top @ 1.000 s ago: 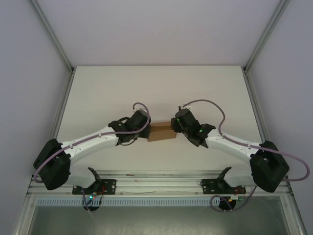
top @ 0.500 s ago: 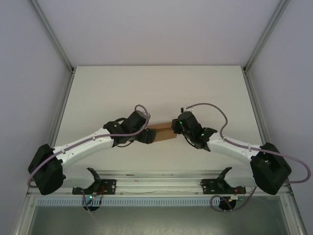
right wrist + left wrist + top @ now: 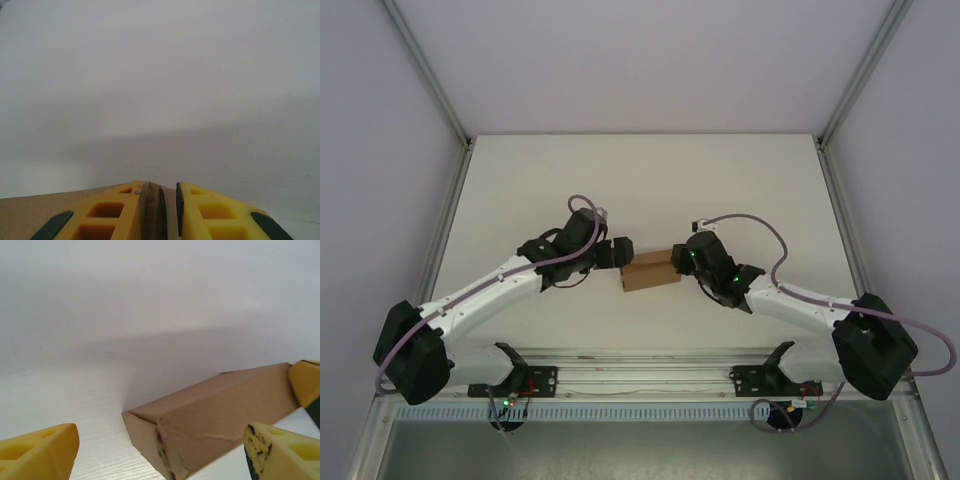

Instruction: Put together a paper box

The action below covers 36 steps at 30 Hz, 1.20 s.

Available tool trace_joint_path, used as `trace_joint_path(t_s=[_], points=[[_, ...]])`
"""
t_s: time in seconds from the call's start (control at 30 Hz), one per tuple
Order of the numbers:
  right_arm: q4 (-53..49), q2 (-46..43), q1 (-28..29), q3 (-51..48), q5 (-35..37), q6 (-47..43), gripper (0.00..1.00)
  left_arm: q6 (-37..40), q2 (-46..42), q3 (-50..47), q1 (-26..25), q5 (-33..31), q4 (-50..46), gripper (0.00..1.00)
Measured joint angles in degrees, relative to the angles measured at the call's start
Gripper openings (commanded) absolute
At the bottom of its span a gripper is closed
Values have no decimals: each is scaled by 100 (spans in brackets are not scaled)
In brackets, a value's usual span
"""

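Note:
The paper box (image 3: 650,270) is a small closed brown cardboard box in the middle of the white table (image 3: 640,180). My left gripper (image 3: 618,252) is open just off the box's left end, touching nothing. In the left wrist view the box (image 3: 220,415) lies ahead between my spread yellow fingers (image 3: 40,452), its creased end corner towards me. My right gripper (image 3: 678,260) is shut on the box's right end. In the right wrist view my right gripper (image 3: 160,202) pinches a thin cardboard wall (image 3: 150,212) between its pads. I cannot tell whether the box rests on the table.
The table is walled by pale panels with metal posts (image 3: 440,100) at the left and right. A metal rail with the arm bases (image 3: 640,375) runs along the near edge. Bare tabletop lies behind and on both sides of the box.
My left gripper has opened, let go of the box's left end and risen a little. My right gripper has tightened on the right end and shifted slightly.

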Motion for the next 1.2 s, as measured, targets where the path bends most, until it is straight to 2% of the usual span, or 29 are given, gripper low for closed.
trace_joint_path(t_s=[0.2, 0.3, 0.4, 0.6, 0.77, 0.93, 1.0, 1.2], points=[[28, -11, 0, -39, -13, 83, 22, -398, 4, -896, 44, 468, 756, 63], [127, -11, 0, -98, -44, 157, 20, -623, -188, -1355, 50, 632, 1443, 49], [354, -9, 0, -219, -94, 208, 17, -846, -315, -1762, 50, 741, 2114, 45], [1001, 50, -28, -542, -155, 234, 8, -1248, -326, -2385, 68, 999, 3477, 12], [1989, 59, -70, -1029, -192, 197, 3, -1493, -234, -2708, 109, 1056, 4236, 0], [2955, 131, -87, -1467, -232, 15, 0, -1497, -201, -2889, 109, 1060, 4631, 0], [3171, 144, -87, -1567, -243, -79, 0, -1451, -203, -2892, 109, 1054, 4631, 6], [3101, 118, -87, -1526, -249, -214, 0, -1169, -205, -2544, 63, 883, 3960, 15]])
